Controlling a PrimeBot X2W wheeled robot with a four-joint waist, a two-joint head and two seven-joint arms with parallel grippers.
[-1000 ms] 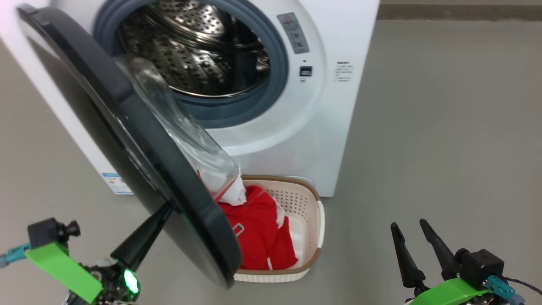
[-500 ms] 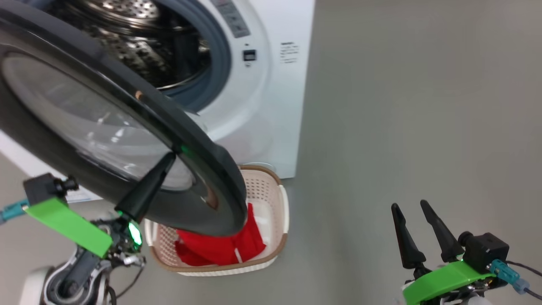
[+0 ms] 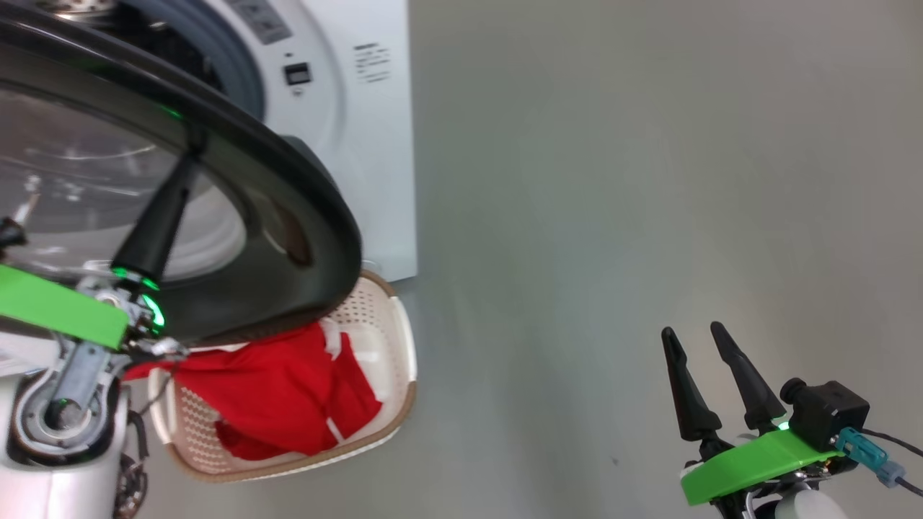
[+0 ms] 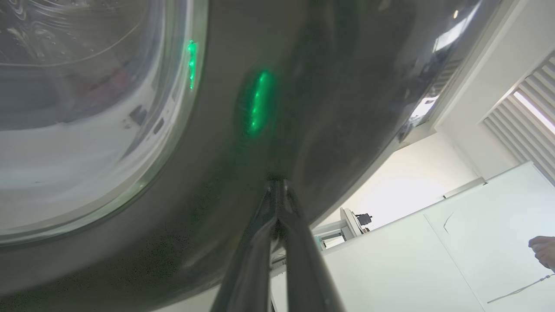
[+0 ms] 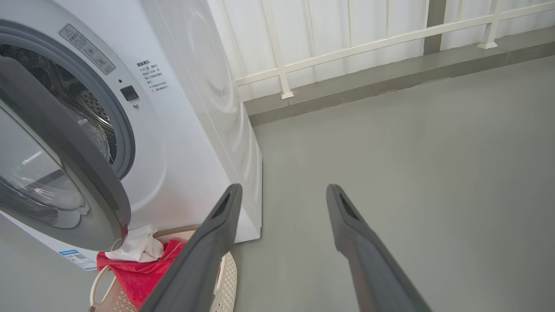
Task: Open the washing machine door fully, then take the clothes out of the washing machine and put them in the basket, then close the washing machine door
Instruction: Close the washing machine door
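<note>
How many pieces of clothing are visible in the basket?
2. A red garment fills the middle of the basket, and a small white cloth lies on it, just below the washing machine door. Others may be hidden beneath.

The smooth matt grey floor (image 3: 613, 216) carries 2 things. The big white front-loading washing machine (image 3: 368, 158) stands flat on it. The small cream perforated plastic basket (image 3: 404, 346) with a brown woven-look rim sits on the floor just beside the machine's front base. Behind the machine, the floor meets a raised grey kerb (image 5: 347, 89) bearing a white railing (image 5: 275, 43).
</note>
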